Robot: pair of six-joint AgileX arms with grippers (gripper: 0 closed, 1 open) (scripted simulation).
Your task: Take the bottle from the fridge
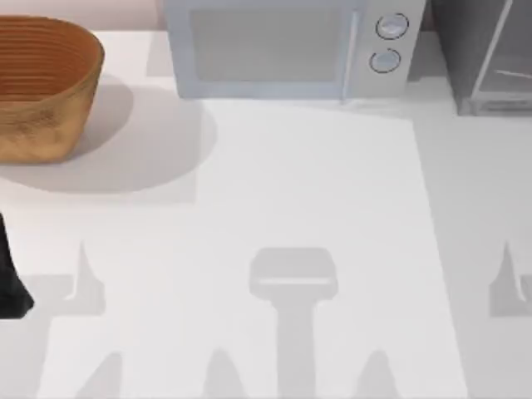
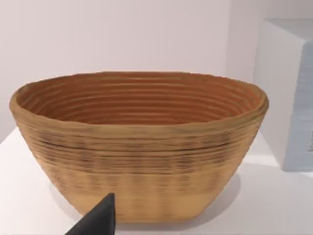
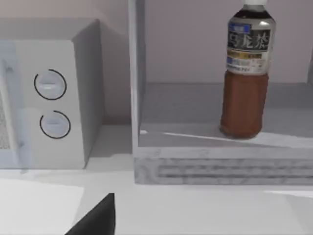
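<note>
Presently: approach step, nothing grasped yet.

Bottle (image 3: 244,78): upright on the fridge (image 3: 220,166) shelf, inside the open front, close to the sill.

Fridge (image 1: 486,54): just right of the microwave (image 1: 283,46).

Right gripper (image 3: 95,218): one dark fingertip shows, short of the fridge sill; whether its claw is spread or pressed together, cannot tell.

Left gripper (image 2: 95,220): parked facing the basket (image 2: 139,147), which sits left of the microwave; claw state likewise cannot tell.

Next move, as judged: right arm advances into the fridge, claw spread around the bottle's body.

Obstacles: fridge frame post nearest the microwave; raised sill.
</note>
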